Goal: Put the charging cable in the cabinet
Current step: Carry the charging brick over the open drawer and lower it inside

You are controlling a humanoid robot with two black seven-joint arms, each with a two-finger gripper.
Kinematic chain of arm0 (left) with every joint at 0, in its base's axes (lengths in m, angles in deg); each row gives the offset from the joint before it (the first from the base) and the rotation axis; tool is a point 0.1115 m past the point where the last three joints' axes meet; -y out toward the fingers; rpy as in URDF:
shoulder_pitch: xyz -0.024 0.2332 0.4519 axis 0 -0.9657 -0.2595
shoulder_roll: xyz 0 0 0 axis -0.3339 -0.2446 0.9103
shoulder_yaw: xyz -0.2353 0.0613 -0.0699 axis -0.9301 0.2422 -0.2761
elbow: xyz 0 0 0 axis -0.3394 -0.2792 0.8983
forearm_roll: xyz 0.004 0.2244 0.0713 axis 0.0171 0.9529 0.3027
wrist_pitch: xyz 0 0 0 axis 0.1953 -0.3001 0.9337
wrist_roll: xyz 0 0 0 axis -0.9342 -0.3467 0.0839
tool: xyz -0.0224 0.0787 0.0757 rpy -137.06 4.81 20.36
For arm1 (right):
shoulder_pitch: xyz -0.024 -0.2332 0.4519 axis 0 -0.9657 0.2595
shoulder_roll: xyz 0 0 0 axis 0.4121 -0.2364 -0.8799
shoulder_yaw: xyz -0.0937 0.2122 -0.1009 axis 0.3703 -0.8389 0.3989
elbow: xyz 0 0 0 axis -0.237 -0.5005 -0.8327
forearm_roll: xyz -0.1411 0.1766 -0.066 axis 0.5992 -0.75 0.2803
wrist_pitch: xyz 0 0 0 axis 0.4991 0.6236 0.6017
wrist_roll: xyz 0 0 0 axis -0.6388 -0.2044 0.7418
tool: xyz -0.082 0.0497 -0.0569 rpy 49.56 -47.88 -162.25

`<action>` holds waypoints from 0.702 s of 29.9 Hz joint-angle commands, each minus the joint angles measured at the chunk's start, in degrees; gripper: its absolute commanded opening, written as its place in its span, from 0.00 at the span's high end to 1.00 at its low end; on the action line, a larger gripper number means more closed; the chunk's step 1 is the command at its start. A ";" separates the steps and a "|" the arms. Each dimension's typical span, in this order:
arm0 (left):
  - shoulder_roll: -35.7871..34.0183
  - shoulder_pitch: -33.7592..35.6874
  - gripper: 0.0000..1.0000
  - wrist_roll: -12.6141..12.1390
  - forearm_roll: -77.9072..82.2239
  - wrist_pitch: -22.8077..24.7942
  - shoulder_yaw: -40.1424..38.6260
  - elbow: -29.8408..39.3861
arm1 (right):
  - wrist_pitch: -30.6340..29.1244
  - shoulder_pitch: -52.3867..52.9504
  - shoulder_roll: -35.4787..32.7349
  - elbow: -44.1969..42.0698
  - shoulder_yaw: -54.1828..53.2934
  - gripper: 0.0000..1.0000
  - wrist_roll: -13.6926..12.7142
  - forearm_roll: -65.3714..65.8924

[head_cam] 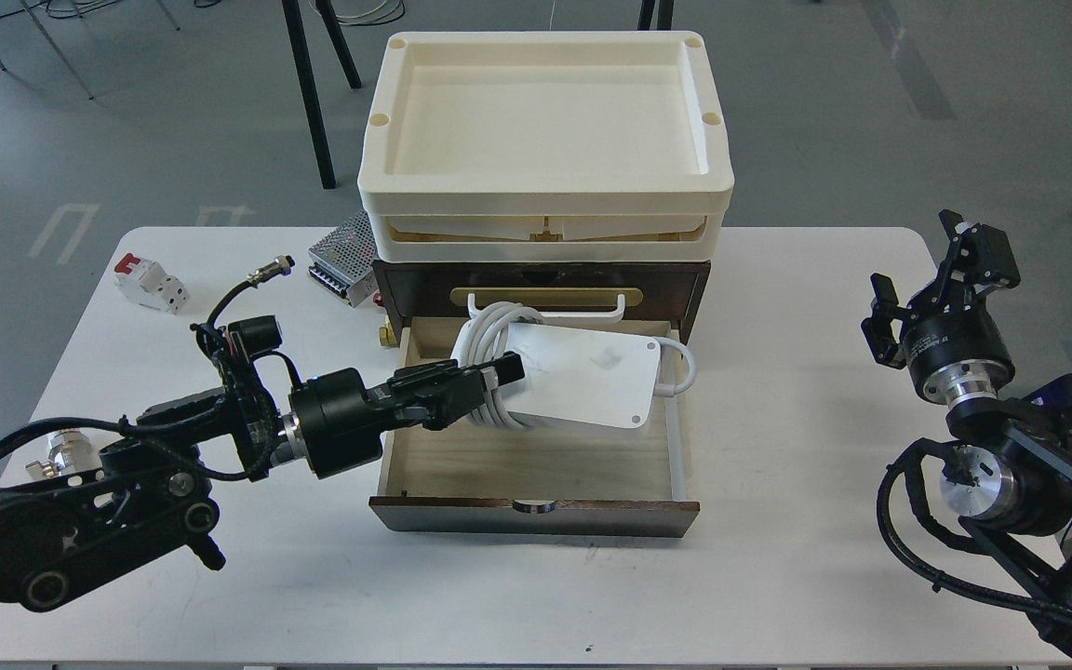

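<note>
The charging cable (582,383), a flat white adapter with thick white cord coiled round its left end, is held above the open pale wood drawer (536,470) of the cabinet (685,279), low over the drawer's back half. My left gripper (499,372) is shut on its coiled end, reaching in over the drawer's left wall. The cabinet is dark brown with a brass plate, a white handle (545,300) and a cream tray (545,112) on top. My right gripper (927,279) hangs over the table's right edge, open and empty, far from the cabinet.
A perforated metal box (342,256) lies behind the cabinet's left side. A white-and-red breaker (150,282) sits at the back left. A metal valve fitting (57,451) lies at the left, partly behind my left arm. Black stand legs (313,84) rise behind the table.
</note>
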State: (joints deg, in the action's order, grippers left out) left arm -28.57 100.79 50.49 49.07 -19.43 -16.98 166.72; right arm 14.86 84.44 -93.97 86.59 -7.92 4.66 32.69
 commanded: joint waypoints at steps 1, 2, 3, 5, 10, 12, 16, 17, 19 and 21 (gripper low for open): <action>0.20 -2.78 0.93 0.00 0.07 -1.57 0.12 -0.68 | 0.00 0.03 0.00 0.00 0.00 0.01 0.00 -0.01; 0.46 -3.39 0.93 0.00 0.16 -2.19 0.12 -1.12 | 0.00 -0.05 0.00 0.00 0.00 0.01 0.00 -0.01; 0.81 -3.75 0.93 0.00 0.16 -2.63 0.12 -1.47 | 0.00 -0.05 0.00 0.00 0.00 0.01 0.00 -0.01; 1.78 -4.19 0.93 0.00 0.25 -3.60 0.21 -2.87 | 0.00 0.04 0.00 0.00 0.00 0.01 0.00 -0.01; 3.19 -4.19 0.93 0.00 0.42 -4.30 0.29 -5.42 | 0.00 0.03 0.00 0.00 0.00 0.01 0.00 -0.01; 3.28 -4.10 0.93 0.00 1.30 -4.39 0.12 -6.13 | 0.00 0.04 0.00 0.00 0.00 0.01 0.00 -0.01; 3.81 -4.01 0.94 0.00 6.30 -6.23 0.21 -6.39 | 0.00 0.04 0.00 0.00 0.00 0.01 0.00 -0.01; 3.81 -4.01 0.94 0.00 7.97 -6.67 0.21 -6.39 | 0.00 0.04 0.00 0.00 0.00 0.01 0.00 -0.01; 3.81 -3.93 0.93 0.00 10.95 -6.85 0.12 -6.39 | 0.00 0.04 0.00 0.00 0.00 0.01 0.00 -0.01; 3.89 -3.66 0.94 0.00 14.03 -6.85 0.12 -6.39 | 0.00 0.04 0.00 0.00 0.00 0.01 0.00 -0.01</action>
State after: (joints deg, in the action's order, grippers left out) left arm -24.75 96.83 50.49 58.93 -26.08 -16.78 160.33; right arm 14.86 84.45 -93.97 86.61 -7.92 4.65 32.69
